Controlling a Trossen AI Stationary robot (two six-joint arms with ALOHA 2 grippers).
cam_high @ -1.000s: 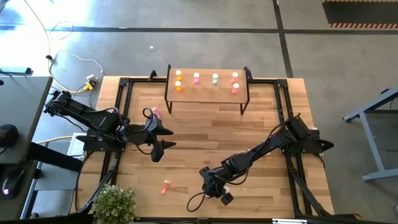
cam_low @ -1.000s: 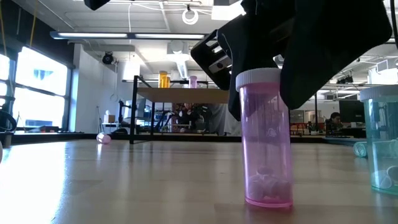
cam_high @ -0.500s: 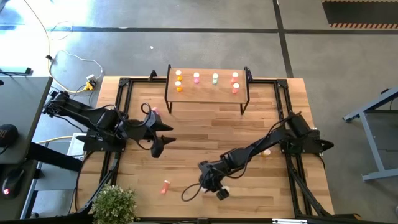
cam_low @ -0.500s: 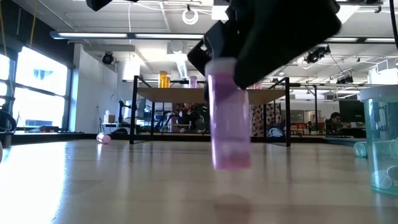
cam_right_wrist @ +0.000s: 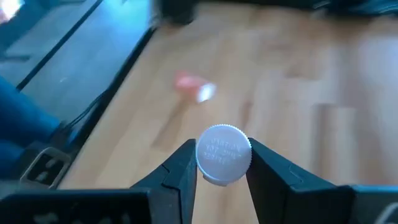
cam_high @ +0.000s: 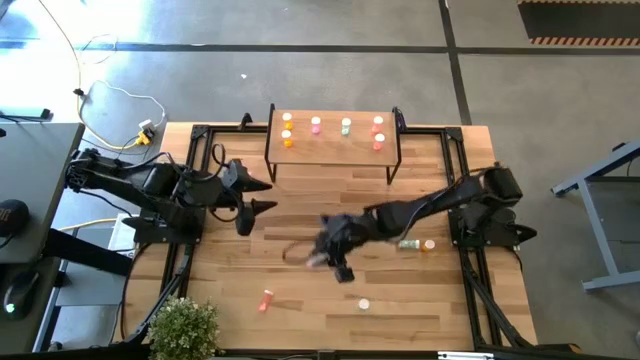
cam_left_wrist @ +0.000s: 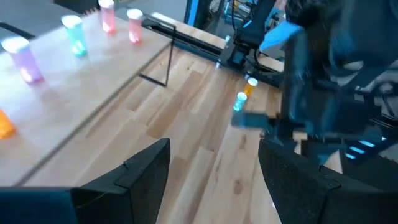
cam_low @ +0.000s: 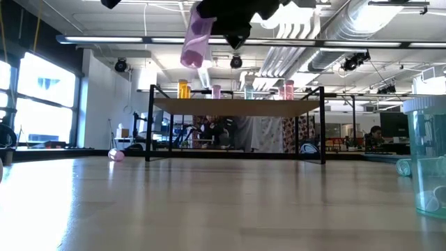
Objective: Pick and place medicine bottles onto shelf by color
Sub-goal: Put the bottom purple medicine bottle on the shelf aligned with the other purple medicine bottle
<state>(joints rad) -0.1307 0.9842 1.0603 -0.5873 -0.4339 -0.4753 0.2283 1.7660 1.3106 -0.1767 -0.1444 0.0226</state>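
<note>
- We see the right gripper [cam_right_wrist: 221,177] clamped on a pink bottle [cam_low: 197,40] — held in the air, tilted, in front of the shelf [cam_high: 335,140].
- Our left gripper [cam_left_wrist: 214,180] hovers near the shelf's left end, fingers apart, empty.
- On the shelf stand orange, pink, teal and red bottles — a red bottle [cam_high: 265,300] lies well in front of it.

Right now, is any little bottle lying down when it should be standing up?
Yes. A red bottle lies on its side near the table's front edge, and a teal bottle lies tipped beside an orange one. Those on the shelf stand upright.
</note>
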